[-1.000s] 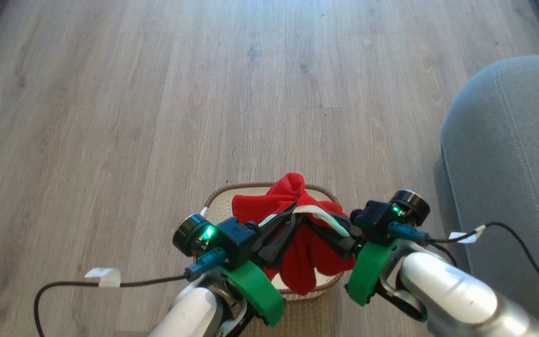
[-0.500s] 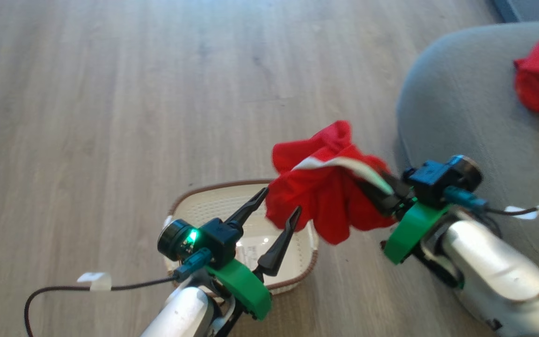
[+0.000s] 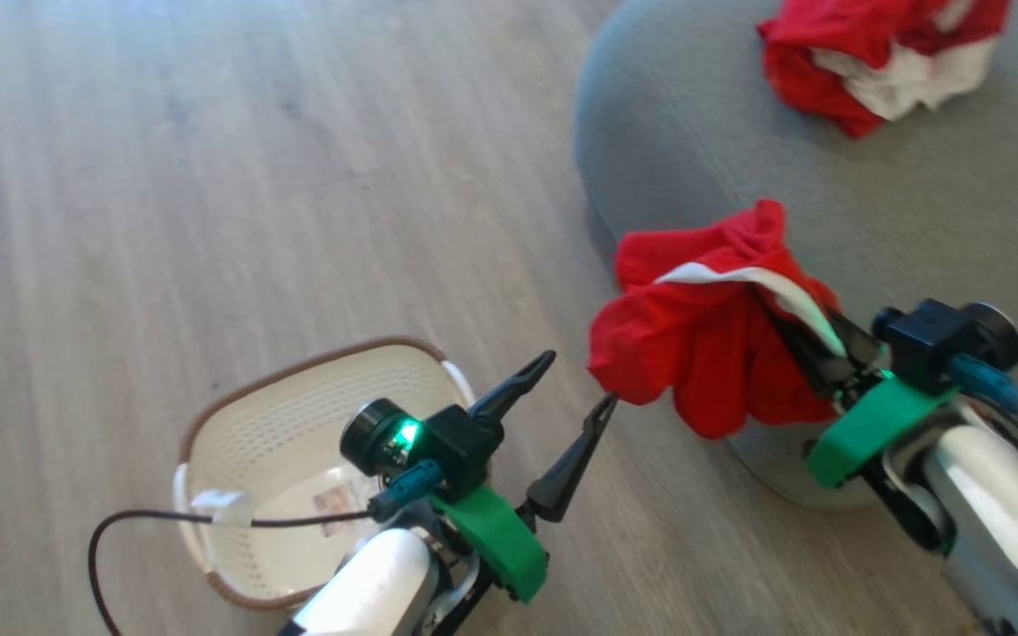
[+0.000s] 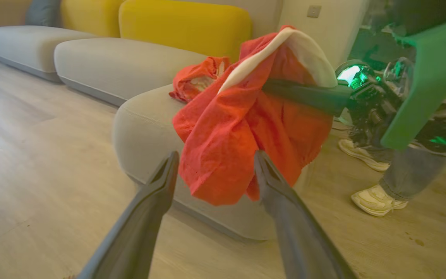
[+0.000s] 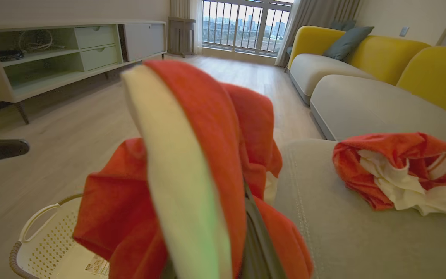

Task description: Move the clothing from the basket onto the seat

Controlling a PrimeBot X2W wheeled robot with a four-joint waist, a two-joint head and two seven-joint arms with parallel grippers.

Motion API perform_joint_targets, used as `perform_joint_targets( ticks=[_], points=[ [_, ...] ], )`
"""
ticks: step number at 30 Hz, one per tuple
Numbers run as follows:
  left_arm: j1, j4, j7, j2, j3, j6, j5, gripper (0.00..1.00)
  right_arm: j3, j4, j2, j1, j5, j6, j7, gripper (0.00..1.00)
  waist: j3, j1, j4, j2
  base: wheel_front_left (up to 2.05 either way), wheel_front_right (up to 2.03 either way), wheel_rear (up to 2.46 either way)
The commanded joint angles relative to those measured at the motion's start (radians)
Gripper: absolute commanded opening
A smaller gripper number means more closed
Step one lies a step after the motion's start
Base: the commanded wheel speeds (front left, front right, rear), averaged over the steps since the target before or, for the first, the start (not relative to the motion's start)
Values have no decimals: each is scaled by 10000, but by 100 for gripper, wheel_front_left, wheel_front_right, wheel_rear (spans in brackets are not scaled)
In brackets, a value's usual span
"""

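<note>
Cream-white perforated plastic forms the basket [image 3: 297, 397], which sits on the wood floor [image 3: 164, 177] at the lower left, its label sticker [image 3: 337, 503] showing on the bottom. Just right of it the left gripper [image 3: 580, 379] hovers over the floor with its two dark fingers spread wide and nothing between them; its right tip lies close beside the red garment [image 3: 695, 353]. That garment, with a white trim band, hangs bunched in the air at the rounded edge of the grey seat [image 3: 695, 132], pinched in the closed fingers of the right gripper [image 3: 814, 349]. Farther right, at the top, a second red garment [image 3: 862, 62] with white lining lies crumpled on the seat cushion.
</note>
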Motion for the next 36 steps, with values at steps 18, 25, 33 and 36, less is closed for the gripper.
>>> perform_joint_targets(
  ticks=[18, 25, 33, 36],
  points=[
    [-1244, -196, -94, -54, -157, 135, -55, 100, -1881, -805, 356, 309, -67, -4, -67, 0, 1385, 0, -712, 0, 0, 0, 0],
    [-1764, -296, 148, 228, -15, 218, 88, 100, -3164, -253, 289, -2017, 110, -4, -67, 0, 2734, 0, -169, 0, 0, 0, 0],
    [-2214, -548, 447, 499, 63, 394, 295, 100, -5049, 2248, -1131, -6079, 929, -4, -44, 0, 4334, 0, 524, 0, 0, 0, 0],
    [-2426, -712, 588, 542, -5, 425, 428, 100, -6208, 3271, -1661, -7518, 1079, -4, -43, 0, 4983, 0, 771, 0, 0, 0, 0]
  ],
)
